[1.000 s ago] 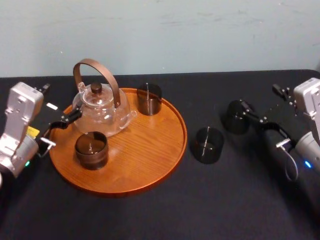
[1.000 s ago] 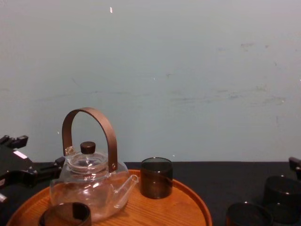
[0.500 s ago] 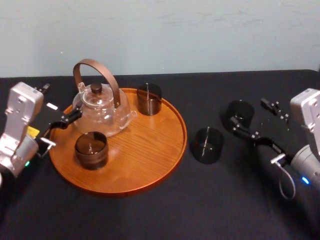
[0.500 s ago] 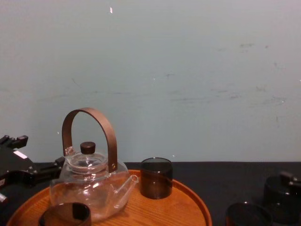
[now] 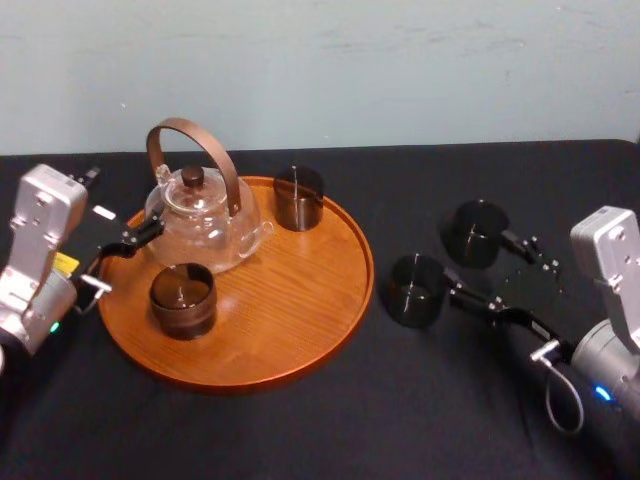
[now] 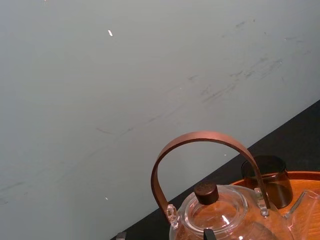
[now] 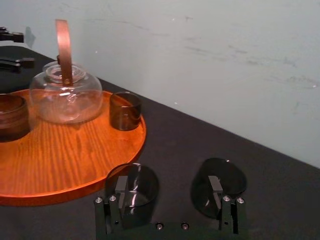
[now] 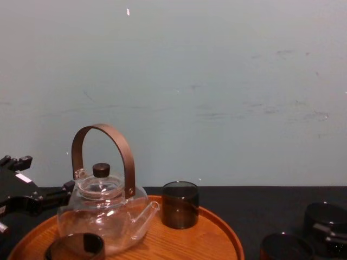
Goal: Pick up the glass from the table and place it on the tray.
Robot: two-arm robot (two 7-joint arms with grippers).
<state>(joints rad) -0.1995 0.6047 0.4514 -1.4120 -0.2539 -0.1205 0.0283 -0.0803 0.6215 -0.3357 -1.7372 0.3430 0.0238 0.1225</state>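
Note:
Two dark glasses stand on the black table (image 5: 330, 420), to the right of the round wooden tray (image 5: 300, 320): a nearer glass (image 5: 415, 290) (image 7: 135, 187) and a farther glass (image 5: 477, 232) (image 7: 222, 177). My right gripper (image 5: 490, 268) (image 7: 168, 192) is open and low over the table, aimed at the gap between them. One finger lies by the nearer glass, the other by the farther one, and neither glass is gripped. The left gripper (image 5: 115, 205) (image 8: 35, 181) stays open at the tray's left edge, beside the teapot (image 5: 205, 215).
The tray carries the glass teapot with its brown arched handle (image 8: 103, 162), a dark glass (image 5: 298, 197) at the back and another (image 5: 182, 298) at the front left. Bare wood (image 5: 290, 290) spreads across the tray's right half. A pale wall rises behind the table.
My right gripper has swung from beside the farther glass toward me and leftward, so one finger now reaches the nearer glass. The glasses and the left arm have not moved.

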